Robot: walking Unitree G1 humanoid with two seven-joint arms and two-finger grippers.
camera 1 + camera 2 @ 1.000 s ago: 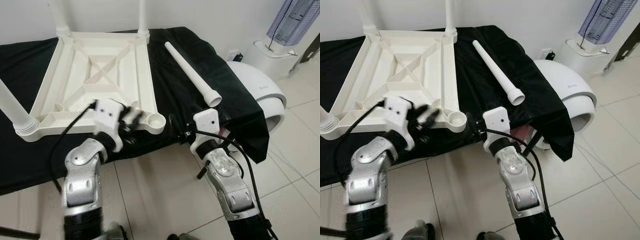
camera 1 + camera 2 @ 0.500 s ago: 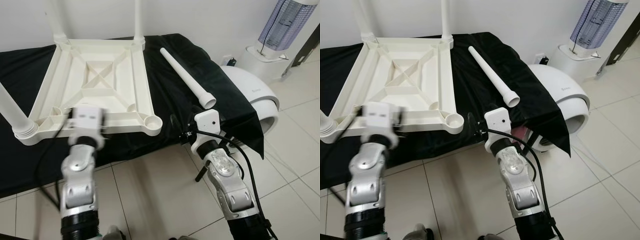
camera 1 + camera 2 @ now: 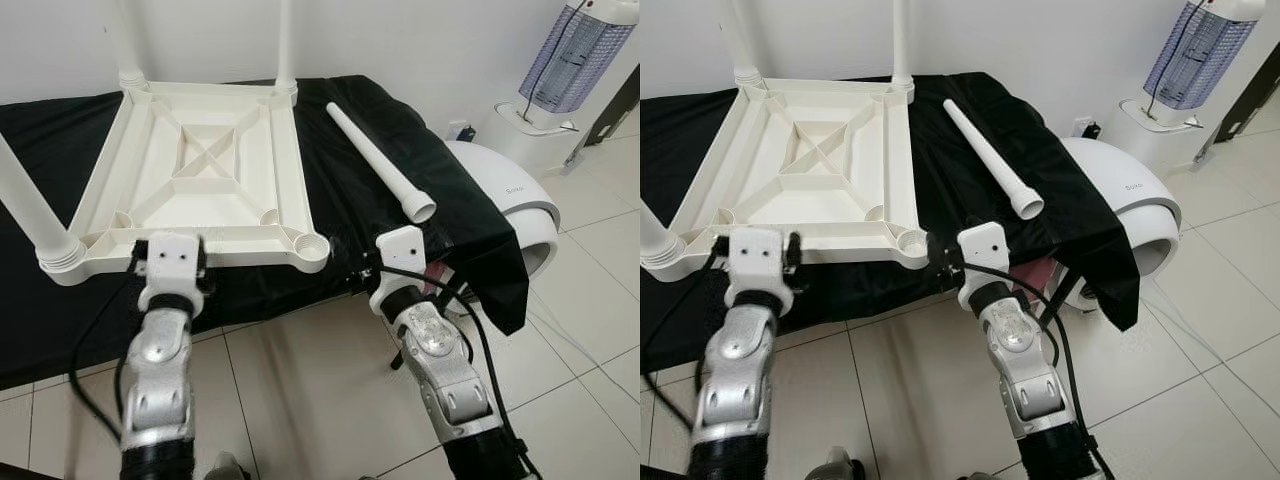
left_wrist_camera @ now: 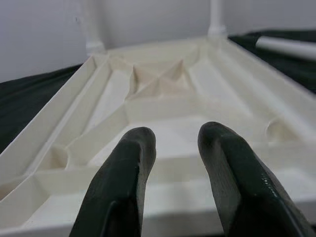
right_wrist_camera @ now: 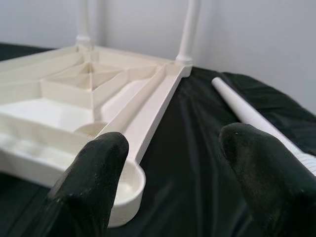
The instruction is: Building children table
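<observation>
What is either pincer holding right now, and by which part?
Nothing. The left pincer and right pincer are both open and empty, short of the upturned table top.

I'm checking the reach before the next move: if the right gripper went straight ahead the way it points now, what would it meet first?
Probably the wall behind the table: the right gripper points between the tabletop's empty corner socket and the loose leg. Depth is unclear.

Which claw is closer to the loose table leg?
Right. The right claw sits just short of the loose leg lying on the black cloth; the left claw faces the upturned tabletop, farther away.
</observation>
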